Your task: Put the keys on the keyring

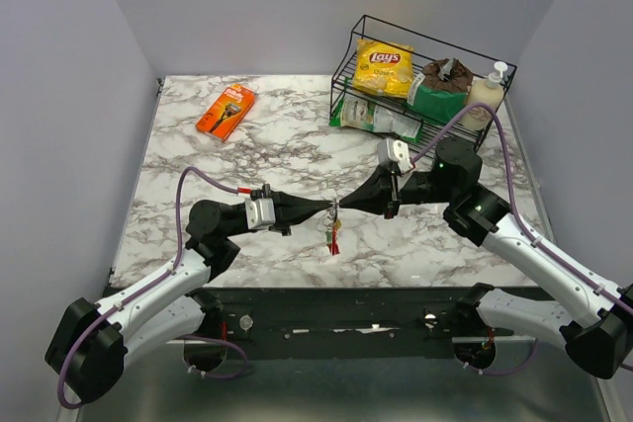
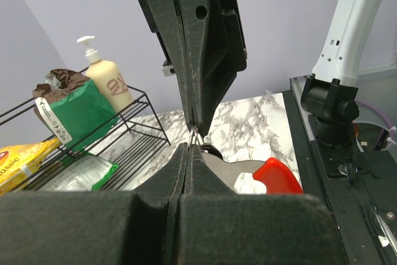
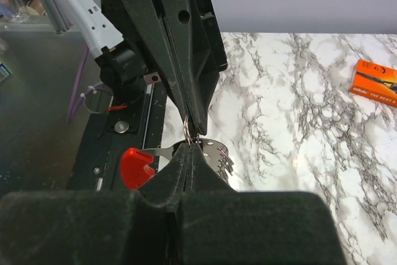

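Both arms meet tip to tip above the front middle of the marble table (image 1: 297,145). My left gripper (image 1: 329,207) and my right gripper (image 1: 342,207) are both shut, pinching the thin wire loop (image 3: 187,130) at the top of the keyring from opposite sides. The keyring's grey metal body (image 2: 239,172) with its red side (image 2: 275,176) hangs just below the tips, the red side (image 3: 135,167) showing on the left in the right wrist view. Several keys (image 3: 224,161) dangle beside the body, and in the top view the keys (image 1: 334,234) hang as a small coloured bunch clear of the table.
A black wire rack (image 1: 345,50) stands at the back right holding a yellow Lay's bag (image 1: 384,66), a green bag (image 1: 435,96) and a pump bottle (image 1: 487,91). An orange package (image 1: 226,111) lies at the back left.
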Robot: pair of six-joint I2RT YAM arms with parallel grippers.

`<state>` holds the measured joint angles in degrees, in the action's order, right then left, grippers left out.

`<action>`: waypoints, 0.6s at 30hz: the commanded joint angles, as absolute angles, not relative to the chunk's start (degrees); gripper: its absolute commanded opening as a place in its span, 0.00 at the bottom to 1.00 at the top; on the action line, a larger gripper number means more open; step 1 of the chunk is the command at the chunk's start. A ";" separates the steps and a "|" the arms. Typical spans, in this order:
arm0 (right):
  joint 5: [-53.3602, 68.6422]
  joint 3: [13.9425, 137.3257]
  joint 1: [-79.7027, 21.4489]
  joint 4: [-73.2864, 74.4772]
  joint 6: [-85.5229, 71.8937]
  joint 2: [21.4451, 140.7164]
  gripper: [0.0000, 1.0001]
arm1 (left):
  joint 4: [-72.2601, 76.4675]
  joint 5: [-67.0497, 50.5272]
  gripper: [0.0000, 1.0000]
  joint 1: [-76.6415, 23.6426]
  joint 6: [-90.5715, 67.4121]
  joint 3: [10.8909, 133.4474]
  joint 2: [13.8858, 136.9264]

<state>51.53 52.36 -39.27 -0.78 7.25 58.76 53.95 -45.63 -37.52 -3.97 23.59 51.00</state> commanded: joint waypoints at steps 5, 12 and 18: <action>51.94 52.03 -39.02 1.67 8.88 59.50 0.01 | 58.01 -45.70 0.00 -37.62 -3.43 23.99 49.40; 51.68 51.68 -39.02 2.63 9.58 60.12 0.01 | 57.83 -45.44 0.00 -37.62 -2.90 23.99 48.78; 52.38 51.94 -39.02 2.73 9.84 61.43 0.01 | 58.62 -46.05 0.00 -37.62 -3.16 24.17 49.04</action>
<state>51.59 52.34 -39.27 0.47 8.67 60.16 53.93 -45.65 -37.52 -3.90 23.62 50.02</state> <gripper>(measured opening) 0.013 0.009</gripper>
